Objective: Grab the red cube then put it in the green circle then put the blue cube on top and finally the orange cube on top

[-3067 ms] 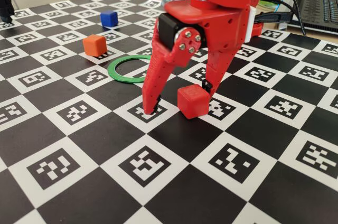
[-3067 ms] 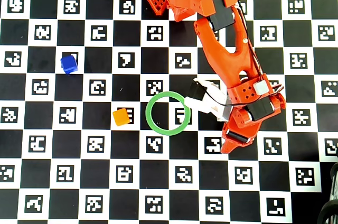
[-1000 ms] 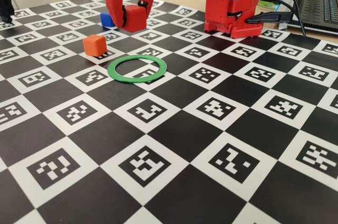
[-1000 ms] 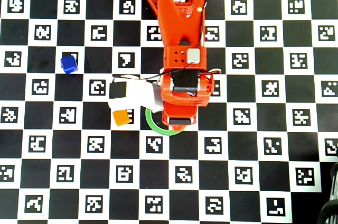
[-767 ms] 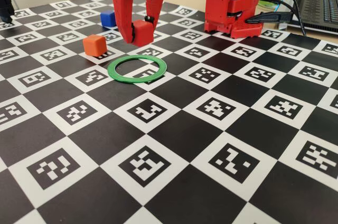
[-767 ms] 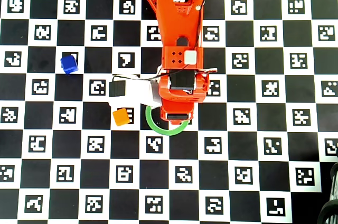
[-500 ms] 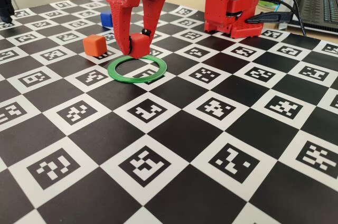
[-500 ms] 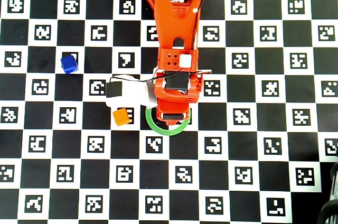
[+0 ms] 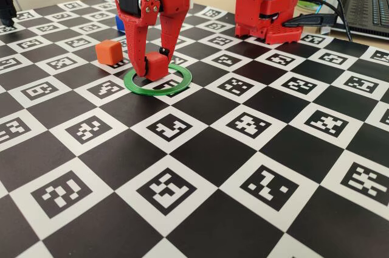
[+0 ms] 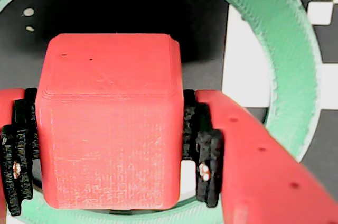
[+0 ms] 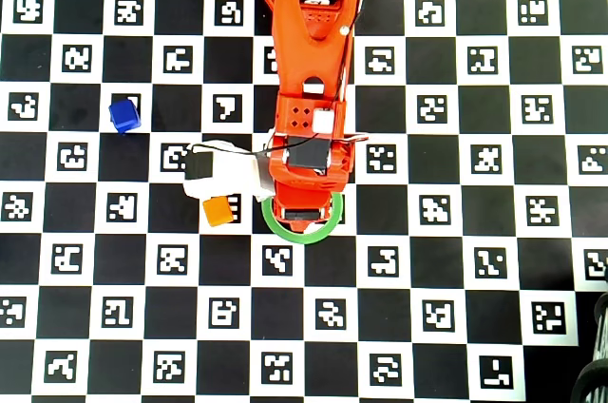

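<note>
My gripper (image 9: 154,68) is shut on the red cube (image 9: 157,64) and holds it low inside the green circle (image 9: 173,84), towards its far left part. Whether the cube touches the board is unclear. In the wrist view the red cube (image 10: 108,123) fills the space between the black pads (image 10: 203,150) of the gripper (image 10: 109,139), with the green circle (image 10: 285,49) curving round it. The orange cube (image 9: 109,52) sits just left of the ring. Farther back, the blue cube (image 11: 123,114) stands alone. In the overhead view the arm hides the red cube.
The arm's red base (image 9: 267,2) stands at the back of the checkered marker board (image 9: 243,167), with cables and a laptop (image 9: 368,8) at the far right. A white wrist camera mount (image 11: 223,175) hangs over the orange cube (image 11: 218,210).
Over the last second the gripper has come down with the red cube, from above the green circle into it. The orange and blue cubes have not moved.
</note>
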